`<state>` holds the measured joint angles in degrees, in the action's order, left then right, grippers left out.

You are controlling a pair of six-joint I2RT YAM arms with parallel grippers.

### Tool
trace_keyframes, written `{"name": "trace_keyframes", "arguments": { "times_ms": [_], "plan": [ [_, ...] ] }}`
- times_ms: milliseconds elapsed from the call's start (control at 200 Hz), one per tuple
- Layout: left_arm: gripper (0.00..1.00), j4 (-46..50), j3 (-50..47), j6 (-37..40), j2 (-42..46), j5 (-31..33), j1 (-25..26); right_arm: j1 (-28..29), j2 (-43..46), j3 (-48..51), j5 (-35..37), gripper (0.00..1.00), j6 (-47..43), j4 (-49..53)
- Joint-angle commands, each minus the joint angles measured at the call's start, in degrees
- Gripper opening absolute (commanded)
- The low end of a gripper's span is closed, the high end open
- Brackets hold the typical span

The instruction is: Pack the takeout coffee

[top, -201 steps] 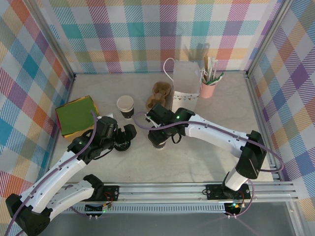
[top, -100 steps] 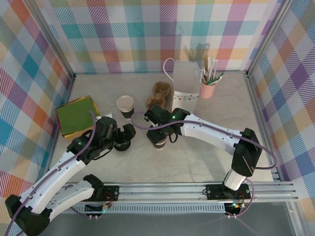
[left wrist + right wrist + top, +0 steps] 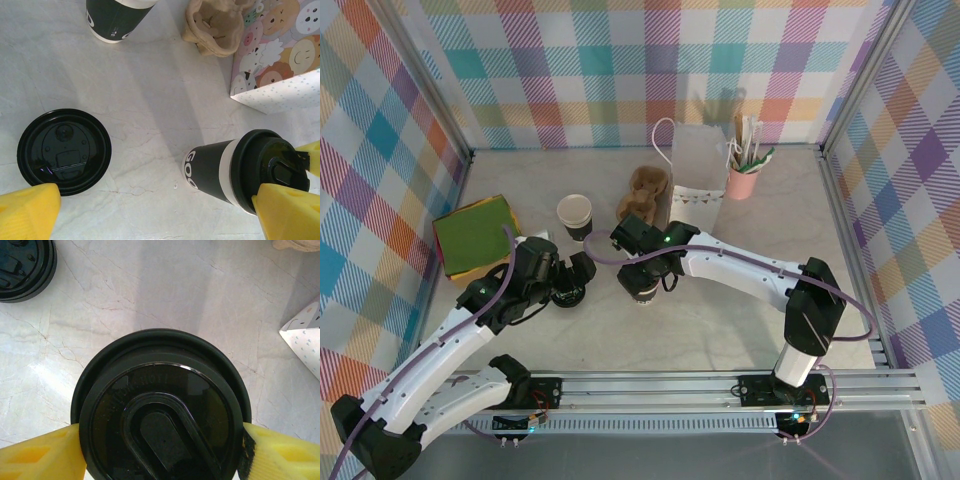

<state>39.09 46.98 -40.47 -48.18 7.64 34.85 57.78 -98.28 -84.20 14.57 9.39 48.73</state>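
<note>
Pale marbled desk (image 3: pixel 720 330) beneath right pincer (image 3: pixel 642 283); pastel plaid walls (image 3: pixel 620 70) beyond and flanking it; aluminium rail (image 3: pixel 660 386) nearer.

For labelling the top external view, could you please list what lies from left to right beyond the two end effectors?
Stack of coloured sheets → lidless cup → brown cup carrier → white paper bag → pink cup of stirrers.

Takeout coffee (image 3: pixel 220 170) stands mid-bench (image 3: pixel 720 330), loose lid (image 3: pixel 64 151) just left of it. Behind them, left to right – lidless cup (image 3: pixel 575 215), cardboard carrier (image 3: pixel 645 190), paper bag (image 3: pixel 698 175), then the utensil cup (image 3: pixel 743 182) just beside the bag.
</note>
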Motion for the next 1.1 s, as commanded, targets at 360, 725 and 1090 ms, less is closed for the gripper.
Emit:
{"name": "trace_keyframes", "arguments": {
  "times_ms": [360, 725, 1090],
  "plan": [
    [1.00, 0.81, 0.04, 0.49, -0.95, 0.59, 0.47, 0.30, -1.13, 0.99, 0.73, 0.72, 0.37, 0.97],
    [1.00, 0.81, -0.36, 0.45, -0.91, 0.63, 0.48, 0.24, -1.10, 1.14, 0.28, 0.74, 1.03, 1.91],
    [1.00, 0.55, -0.66, 0.48, -0.90, 0.73, 0.48, 0.26, -0.25, -0.73, 0.40, 0.74, 1.29, 3.74]
  ]
}}
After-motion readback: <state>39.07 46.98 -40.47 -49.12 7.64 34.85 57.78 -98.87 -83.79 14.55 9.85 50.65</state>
